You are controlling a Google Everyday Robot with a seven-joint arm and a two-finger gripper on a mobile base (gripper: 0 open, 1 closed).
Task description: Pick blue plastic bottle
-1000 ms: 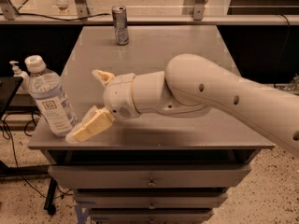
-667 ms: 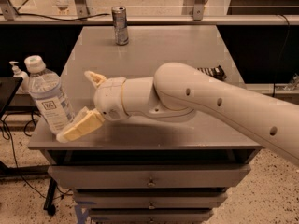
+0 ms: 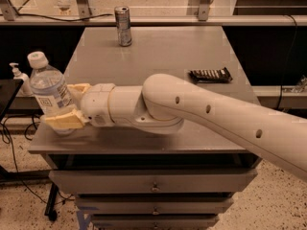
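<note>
The blue plastic bottle stands at the left front corner of the grey surface, in the left middle of the frame. Its white cap points to the upper left, so it looks slightly tilted, and its pale label faces the camera.

The gripper is at that same corner, at the end of a thick cream arm that comes in from the lower right and runs across the front of the surface. Its two yellowish fingers are closing around the lower half of the bottle. One lies in front of the lower part, and the other sits behind and to the right of the label. Both have yet to close on the plastic. The bottom of the bottle shows below the nearer finger, and it rests on the surface.

A slim silver can stands upright near the far edge, at the top centre and well apart from the bottle. A dark snack wrapper lies flat towards the right side, above the arm. Off the surface at the left edge of the frame is a small white pump dispenser, just beside the bottle in the picture. Grey drawers with small knobs fill the space under the surface
</note>
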